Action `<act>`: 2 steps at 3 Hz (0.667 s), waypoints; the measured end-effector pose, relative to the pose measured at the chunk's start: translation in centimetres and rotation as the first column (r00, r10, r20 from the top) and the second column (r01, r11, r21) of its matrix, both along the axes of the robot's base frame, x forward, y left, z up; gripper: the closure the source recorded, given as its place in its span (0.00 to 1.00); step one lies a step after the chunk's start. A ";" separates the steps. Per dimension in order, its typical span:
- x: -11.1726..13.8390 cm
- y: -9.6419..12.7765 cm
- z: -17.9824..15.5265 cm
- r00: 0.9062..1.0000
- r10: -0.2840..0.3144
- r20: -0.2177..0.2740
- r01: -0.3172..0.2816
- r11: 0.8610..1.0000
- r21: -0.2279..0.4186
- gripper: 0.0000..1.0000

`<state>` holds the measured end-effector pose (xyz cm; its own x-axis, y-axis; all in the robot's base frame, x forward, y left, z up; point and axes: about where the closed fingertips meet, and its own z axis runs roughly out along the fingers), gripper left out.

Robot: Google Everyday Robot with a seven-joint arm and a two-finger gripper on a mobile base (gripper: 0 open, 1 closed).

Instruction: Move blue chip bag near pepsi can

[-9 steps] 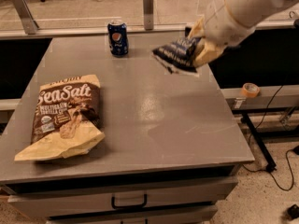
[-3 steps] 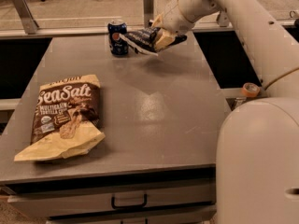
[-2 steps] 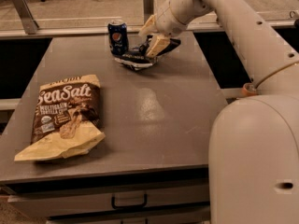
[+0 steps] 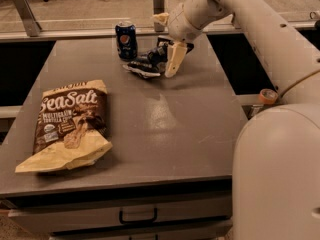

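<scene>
The gripper (image 4: pixel 164 46) is positioned over the far centre of the table (image 4: pixel 165 129), at the end of a smooth, cream-coloured arm (image 4: pixel 235 4) of rounded tubular section. Its two fingers (image 4: pixel 172 59) are spread wide apart: one pale, tapered finger is raised toward the far edge, and the other is angled down toward the tabletop. Nothing is clamped between them.

The blue chip bag (image 4: pixel 145 63) is found lying on the tabletop, crumpled into an irregular, creased form of dark navy film with pale markings. It is located just beside the lowered finger, on that finger's left in the view. Whether bag and finger are touching cannot be told.

The pepsi can (image 4: pixel 126 40) is set upright just behind and to the left of the bag. A dark blue cylindrical body, a round logo and a silver metallic top are presented.

A larger brown-and-cream Sea Salt bag (image 4: pixel 67 126) is laid flat near the left front corner, well apart from both items, with a flared, wrinkled lower edge.

The table surface is matte grey and flat. A drawer (image 4: pixel 120 215) with a dark handle is fitted below the front edge.
</scene>
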<state>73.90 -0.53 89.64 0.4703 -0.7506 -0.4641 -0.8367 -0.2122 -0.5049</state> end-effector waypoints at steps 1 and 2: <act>-2.7 -3.3 2.4 0.999 -0.034 0.029 0.032 0.999 0.040 0.00; -6.6 -8.9 5.2 0.990 -0.128 0.067 0.120 0.987 0.104 0.00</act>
<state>67.34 -9.42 94.87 0.4120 -0.7573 -0.5068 -0.8134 -0.0550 -0.5791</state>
